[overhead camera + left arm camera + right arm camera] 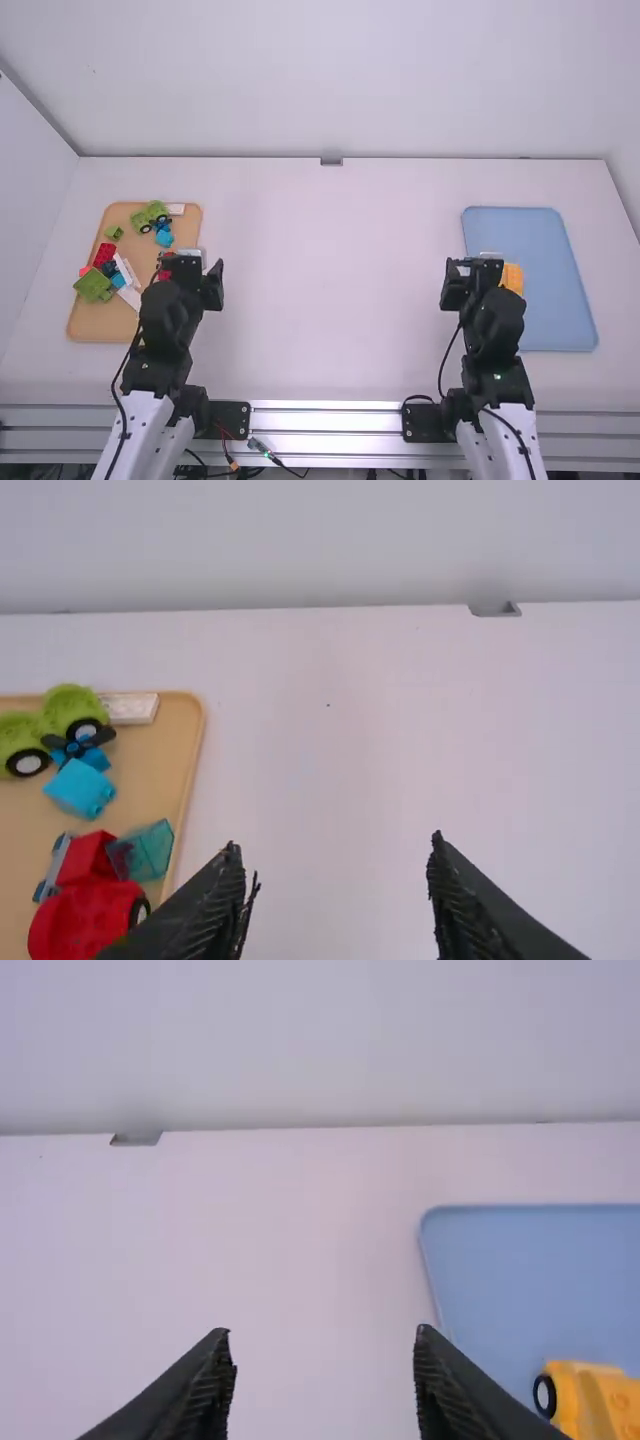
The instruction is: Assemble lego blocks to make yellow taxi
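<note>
Standing open beside two trays

The left gripper (191, 264) and right gripper (473, 265) have their fingers spread apart. Just right of the right fingers, a yellow wheeled piece (590, 1400) sits on the blue tray (565, 310). Left of the left fingers, the tan tray (88, 325) bears green wheeled blocks (72, 706) and a red wheeled block (85, 920).

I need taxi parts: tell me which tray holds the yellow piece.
The blue tray: the yellow wheeled piece lies on it, while the tan tray holds green pieces and red ones.
</note>
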Motion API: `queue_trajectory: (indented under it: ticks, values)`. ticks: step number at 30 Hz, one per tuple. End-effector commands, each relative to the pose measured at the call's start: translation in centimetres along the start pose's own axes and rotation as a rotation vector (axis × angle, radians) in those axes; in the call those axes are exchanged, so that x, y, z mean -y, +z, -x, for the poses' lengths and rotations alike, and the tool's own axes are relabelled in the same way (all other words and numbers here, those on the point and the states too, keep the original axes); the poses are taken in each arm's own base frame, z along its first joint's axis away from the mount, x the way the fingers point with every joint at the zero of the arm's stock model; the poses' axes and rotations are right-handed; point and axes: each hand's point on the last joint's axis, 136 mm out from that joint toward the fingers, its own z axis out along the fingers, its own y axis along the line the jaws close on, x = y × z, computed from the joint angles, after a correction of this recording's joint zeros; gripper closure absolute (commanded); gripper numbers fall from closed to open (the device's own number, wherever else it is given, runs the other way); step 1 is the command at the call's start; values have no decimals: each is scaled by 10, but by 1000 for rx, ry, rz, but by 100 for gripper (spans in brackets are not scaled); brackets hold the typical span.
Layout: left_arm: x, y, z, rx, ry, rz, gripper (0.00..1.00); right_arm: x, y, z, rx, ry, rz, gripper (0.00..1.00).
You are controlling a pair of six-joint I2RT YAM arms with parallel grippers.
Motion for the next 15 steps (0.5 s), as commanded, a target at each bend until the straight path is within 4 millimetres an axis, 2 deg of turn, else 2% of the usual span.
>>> queue_trajectory:
  ticks: [1,11,15]
  values:
    - [-2,-2,-13,6,5,10,60,1,-2,-14,2,8,-6,61]
    - [-3,-2,-66,7,5,10,80,1,-2,-67,2,8,-6,81]
    - [-2,-6,-51,77,5,10,87,1,-5,-56,61,7,-7,88]
